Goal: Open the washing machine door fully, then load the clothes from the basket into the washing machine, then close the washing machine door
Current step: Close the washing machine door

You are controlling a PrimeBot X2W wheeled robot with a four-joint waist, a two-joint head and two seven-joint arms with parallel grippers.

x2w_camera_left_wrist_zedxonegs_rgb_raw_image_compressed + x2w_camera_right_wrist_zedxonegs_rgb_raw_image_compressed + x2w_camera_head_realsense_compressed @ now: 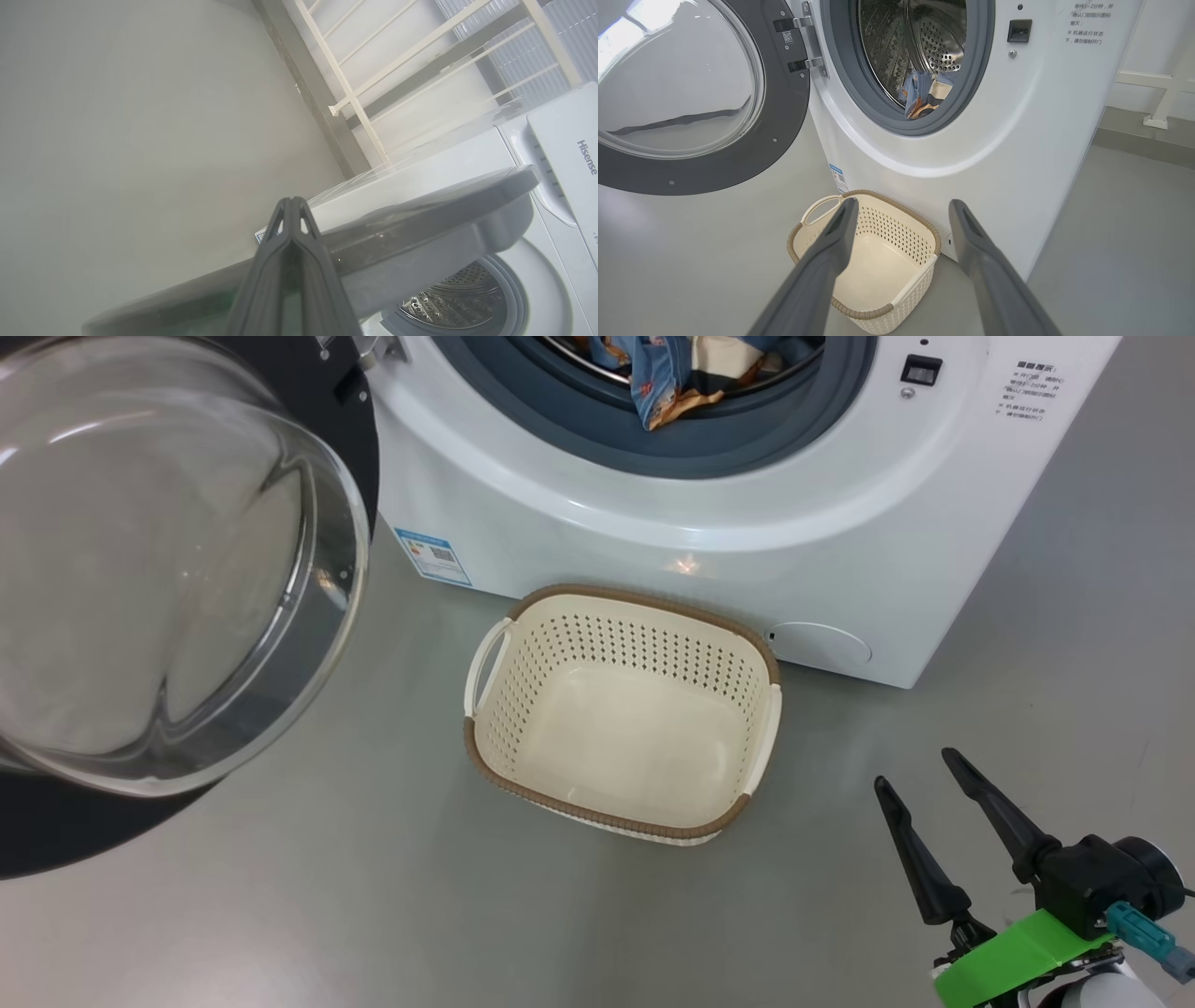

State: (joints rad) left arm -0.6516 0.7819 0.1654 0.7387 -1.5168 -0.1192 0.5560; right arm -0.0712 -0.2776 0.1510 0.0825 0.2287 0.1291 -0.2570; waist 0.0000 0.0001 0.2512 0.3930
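1. The clothes (677, 378) lie at the front of the drum in the washing machine (653, 513). 1 blue and orange flap hangs down onto the grey rubber ring.
2. The basket (644, 602) sits on the floor just in front of the machine, with nothing in it. So I think the loading is done.
3. The washing machine door (168, 569) stands wide open on the left. I think closing it is the step now.
4. My left gripper (292, 205) is near the door's outer edge, jaws pressed tight together with nothing between them. I cannot tell if it touches the door.
5. My right gripper (915, 770) hangs low on the right, well apart from the basket, jaws spread wide and holding nothing.
6. Next I would push the door round toward the hole with the left gripper. The flap could get pinched, so it may need a poke inside first.
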